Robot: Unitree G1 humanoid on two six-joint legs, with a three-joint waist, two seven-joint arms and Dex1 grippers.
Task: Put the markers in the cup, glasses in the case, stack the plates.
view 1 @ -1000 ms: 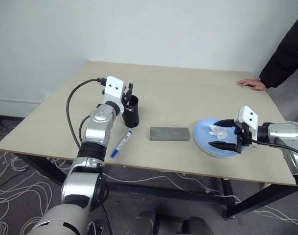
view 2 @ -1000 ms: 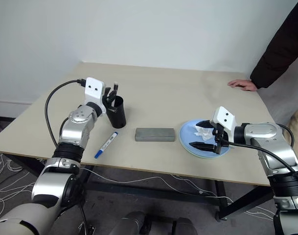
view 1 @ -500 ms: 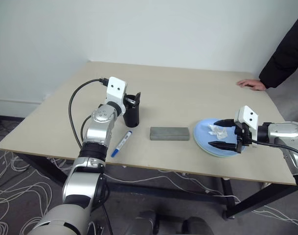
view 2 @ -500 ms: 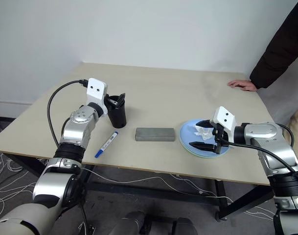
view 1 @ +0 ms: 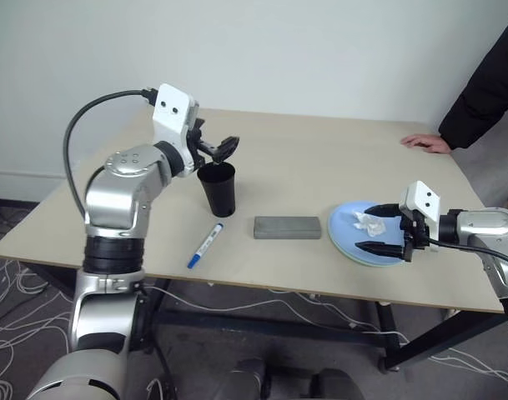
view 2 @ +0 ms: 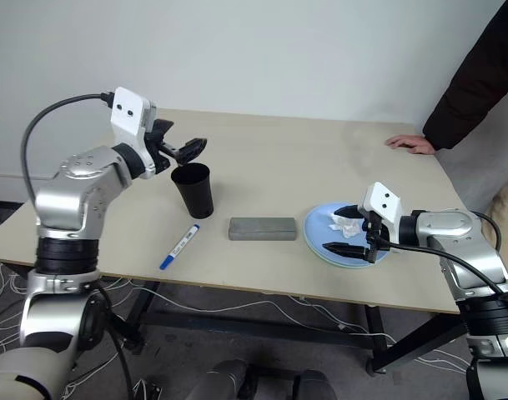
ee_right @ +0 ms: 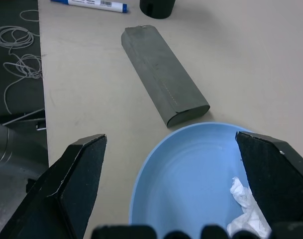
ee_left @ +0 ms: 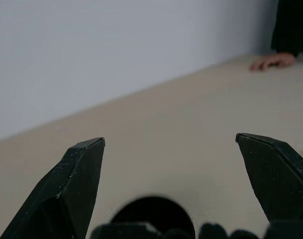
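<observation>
Your left gripper (view 1: pixel 218 150) hangs just above the rim of the black cup (view 1: pixel 218 190), fingers spread wide and nothing between them, so the step in hand looks like going for the second marker. The blue-capped marker (view 1: pixel 205 245) lies flat on the table (view 1: pixel 304 175) just in front of the cup, toward you. Bring the gripper down beside the cup, not over it, so you don't tip it, and close across the marker's barrel near its middle so it hangs balanced for the drop. Right of the cup sits the grey case (view 1: pixel 288 227), shut. Well to the right of the cup the light blue plate (view 1: pixel 347 237) rests on the pale green one, a crumpled white tissue (view 1: pixel 370 222) on top; your right gripper (view 1: pixel 384 227) hovers over that plate with its fingers apart and empty. A person's hand (view 1: pixel 424 142) rests on the table's far edge, well behind the plates. Compared with a second ago, your left gripper has lifted out of the cup's mouth and opened; the marker, case and plates lie as they did.
</observation>
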